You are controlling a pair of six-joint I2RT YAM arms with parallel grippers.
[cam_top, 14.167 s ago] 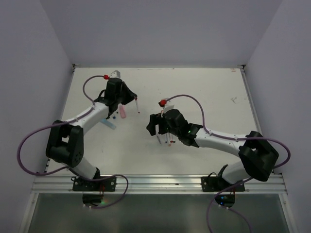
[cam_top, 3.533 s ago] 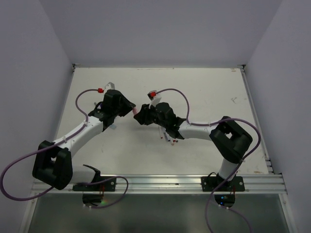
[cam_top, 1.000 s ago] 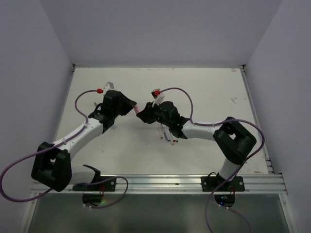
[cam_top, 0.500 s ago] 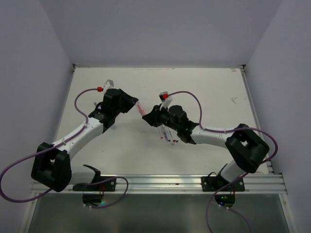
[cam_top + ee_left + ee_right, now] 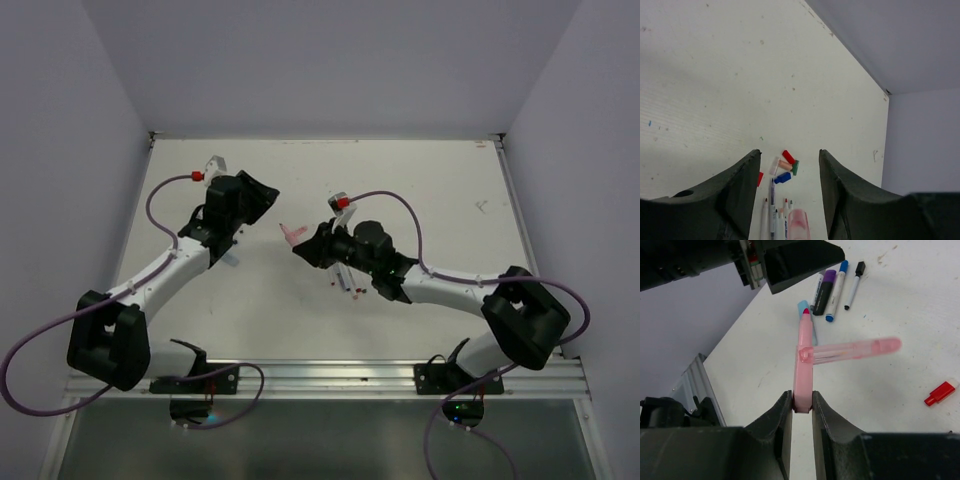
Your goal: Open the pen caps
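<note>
My right gripper (image 5: 802, 407) is shut on the tail of a pink highlighter (image 5: 803, 365), whose bare magenta tip points at the left arm. A translucent pink pen cap (image 5: 860, 350) shows blurred and crosswise beside the barrel, held by neither gripper. My left gripper (image 5: 789, 152) stands open and empty; the pink cap (image 5: 797, 225) shows low between its fingers, touching neither. From above, the left gripper (image 5: 268, 200) is a short way left of the highlighter (image 5: 290, 233) and the right gripper (image 5: 305, 245). Loose red, blue and green caps (image 5: 785, 165) lie on the table.
Uncapped pens (image 5: 772, 220) (image 5: 345, 285) lie side by side under the right arm. Capped ones lie near the left arm: a purple highlighter (image 5: 826, 287), a blue-capped pen (image 5: 837, 290) and a black-capped pen (image 5: 854, 285). A single red cap (image 5: 940, 393) lies apart.
My left gripper has opened and risen, away from the highlighter. The pink cap has come off the highlighter and out of the left jaws. The right arm has shifted slightly right.
</note>
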